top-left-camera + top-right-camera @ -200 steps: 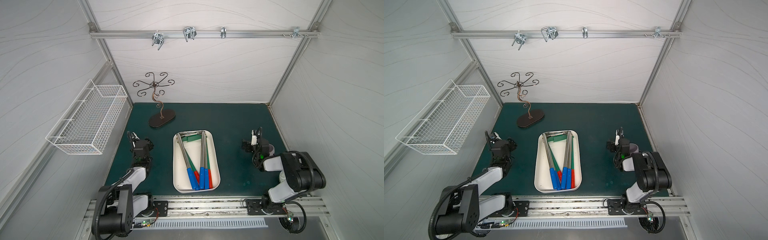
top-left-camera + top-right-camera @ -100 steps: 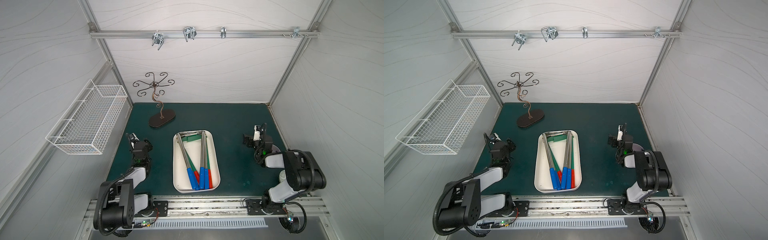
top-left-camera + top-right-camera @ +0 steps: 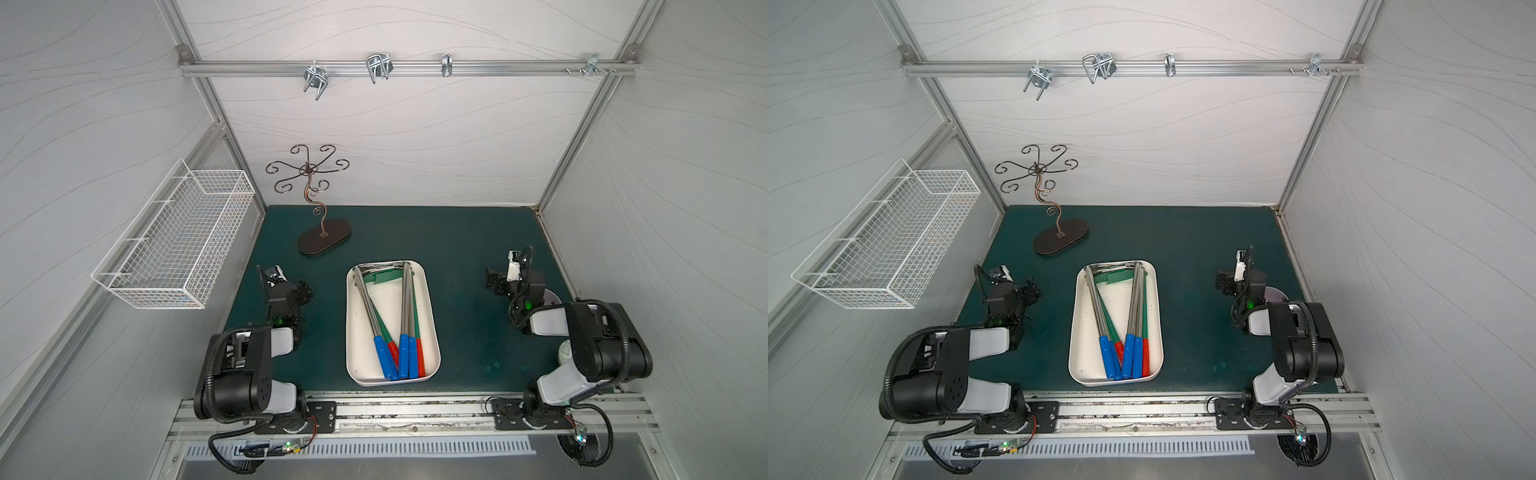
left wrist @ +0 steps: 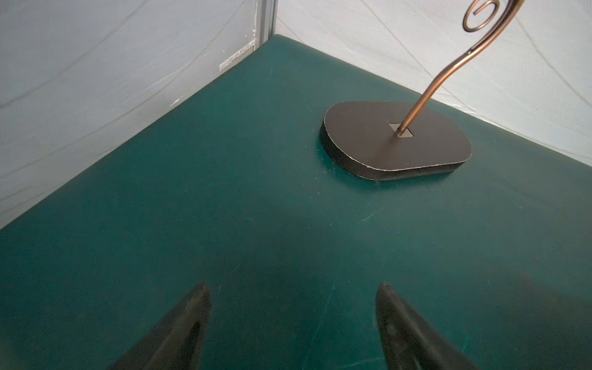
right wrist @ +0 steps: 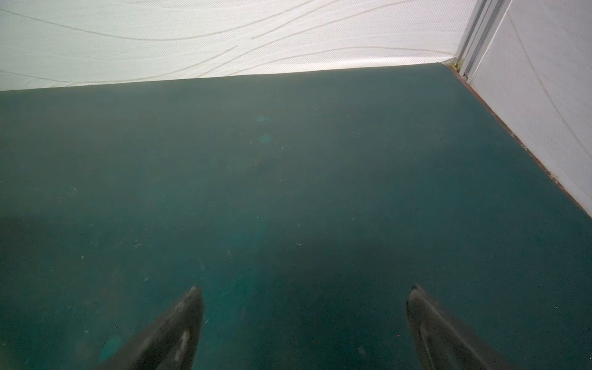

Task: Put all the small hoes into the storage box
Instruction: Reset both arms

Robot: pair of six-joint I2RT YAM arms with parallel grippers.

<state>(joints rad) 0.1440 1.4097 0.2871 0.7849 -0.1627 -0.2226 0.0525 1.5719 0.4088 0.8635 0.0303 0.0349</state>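
Note:
The storage box [image 3: 433,316] [image 3: 1073,332], a shallow cream-white tray, lies in the middle of the green mat in both top views. Several small hoes [image 3: 368,305] [image 3: 1098,307] with metal shafts and blue or red grips lie inside it, grips toward the front. My left gripper [image 3: 301,290] [image 3: 1030,287] [image 4: 294,288] sits low over the mat left of the box, open and with nothing in it. My right gripper [image 3: 496,282] [image 3: 1225,282] [image 5: 304,290] sits right of the box, open wide, with only bare mat between its fingers.
A dark metal stand with curled hooks rests on an oval base [image 3: 324,241] [image 4: 397,141] at the back left, ahead of the left gripper. A white wire basket [image 3: 178,245] hangs on the left wall. A rail with metal hooks [image 3: 378,68] crosses overhead.
The left gripper's jaws have spread wider. The left arm's elbow has shifted, with its gripper staying nearly in place. The hoes and the box have not moved.

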